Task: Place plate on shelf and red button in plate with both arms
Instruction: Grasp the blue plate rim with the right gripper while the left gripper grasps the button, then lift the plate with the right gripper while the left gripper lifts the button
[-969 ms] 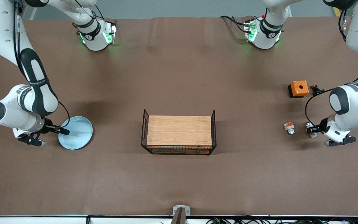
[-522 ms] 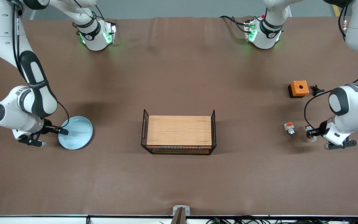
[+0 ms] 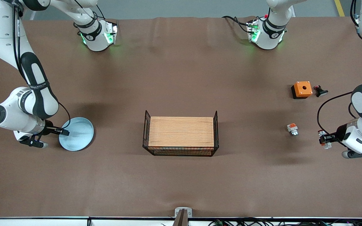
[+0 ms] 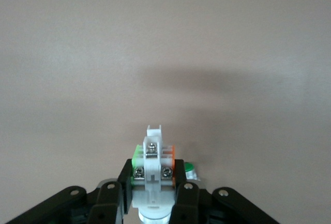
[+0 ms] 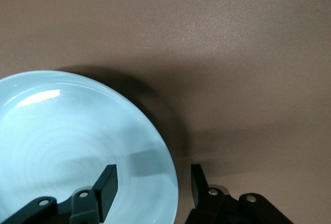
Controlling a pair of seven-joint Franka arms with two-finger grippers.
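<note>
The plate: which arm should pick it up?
The right arm. Its gripper is at the plate, with one of its fingers over the inside and the other outside the rim. The left gripper already holds the red button over the left arm's end.

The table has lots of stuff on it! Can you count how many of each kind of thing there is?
Plates: 1, the plate, its rim between the right gripper fingers.
Wire baskets with a wooden block: 1.
Orange boxes: 1.
Small button parts: 3, the red button in the left gripper, a stubby white piece, a dark part.
Total: 6
</note>
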